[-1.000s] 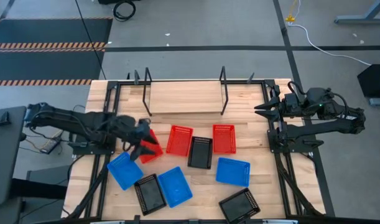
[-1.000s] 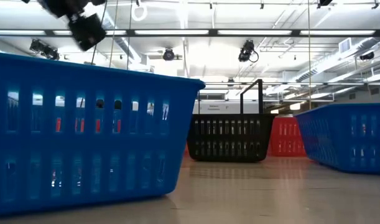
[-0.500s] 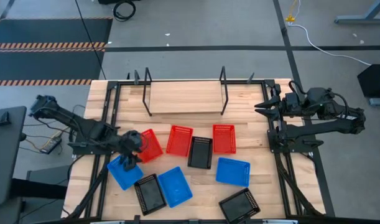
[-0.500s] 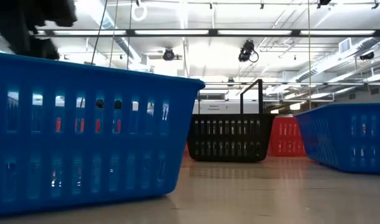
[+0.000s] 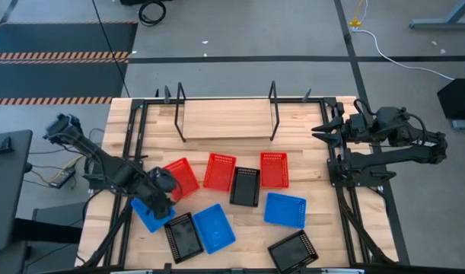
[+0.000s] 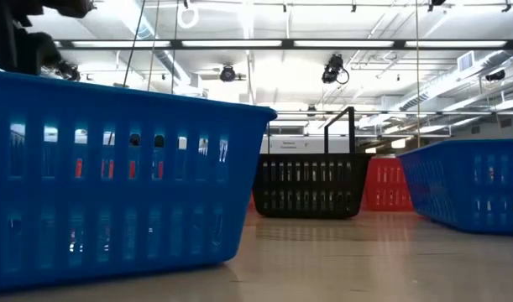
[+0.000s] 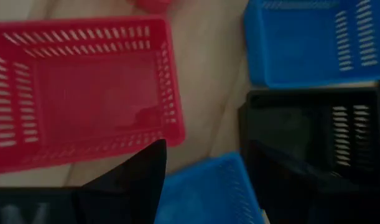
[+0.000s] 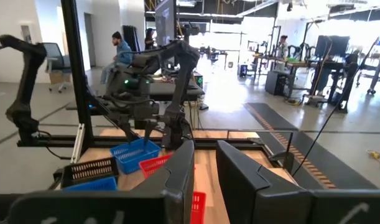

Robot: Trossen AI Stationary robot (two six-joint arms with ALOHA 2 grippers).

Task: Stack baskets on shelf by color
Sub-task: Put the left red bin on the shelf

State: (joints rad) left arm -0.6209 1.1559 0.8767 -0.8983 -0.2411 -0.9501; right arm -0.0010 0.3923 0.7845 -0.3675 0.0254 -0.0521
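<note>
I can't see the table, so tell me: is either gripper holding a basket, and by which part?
Nothing is held. The left gripper hovers open over a blue basket; the right gripper is empty.

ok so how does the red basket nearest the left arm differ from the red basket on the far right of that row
The leftmost red basket sits skewed on the table, while the rightmost red basket lies square to the shelf. The leftmost one has the left gripper hovering close by, over a blue basket; the rightmost one has no gripper near it. The leftmost sits close to a blue basket; the rightmost sits right beside a black basket. Both look the same size, empty and off the shelf.
</note>
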